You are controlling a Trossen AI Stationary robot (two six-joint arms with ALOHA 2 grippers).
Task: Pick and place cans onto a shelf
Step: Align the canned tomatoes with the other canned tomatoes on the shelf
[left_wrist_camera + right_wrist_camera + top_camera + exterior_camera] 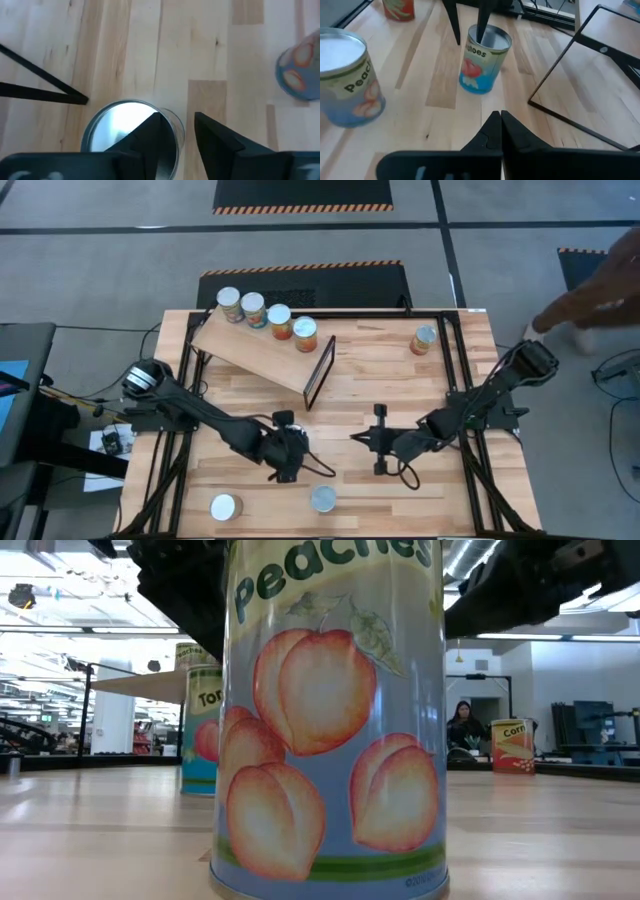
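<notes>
On the table (400, 370), the shelf (255, 352) lies slanted at the far left corner, its thin black frame (319, 372) at the end toward the table's middle. Four cans stand in a row along the shelf's far edge (229, 304) (253, 309) (279, 321) (305, 334).

A corn can (424, 340) stands alone near the far right corner. A peaches can (323, 500) stands at the near edge around the middle, and another can (225, 507), label not readable, stands at the near edge toward the left corner.

The left tool (287, 448) is over the table's near-middle part, directly above a blue tomatoes can (483, 59). Its fingers (150, 135) are spread, one dipping over the can's silver lid, the other just outside the rim; they straddle the wall without gripping.

The right tool (362, 438) hovers close by, toward the right, its fingers pressed together and holding nothing.

A person's leg (590, 290) shows beyond the table's far right corner.
</notes>
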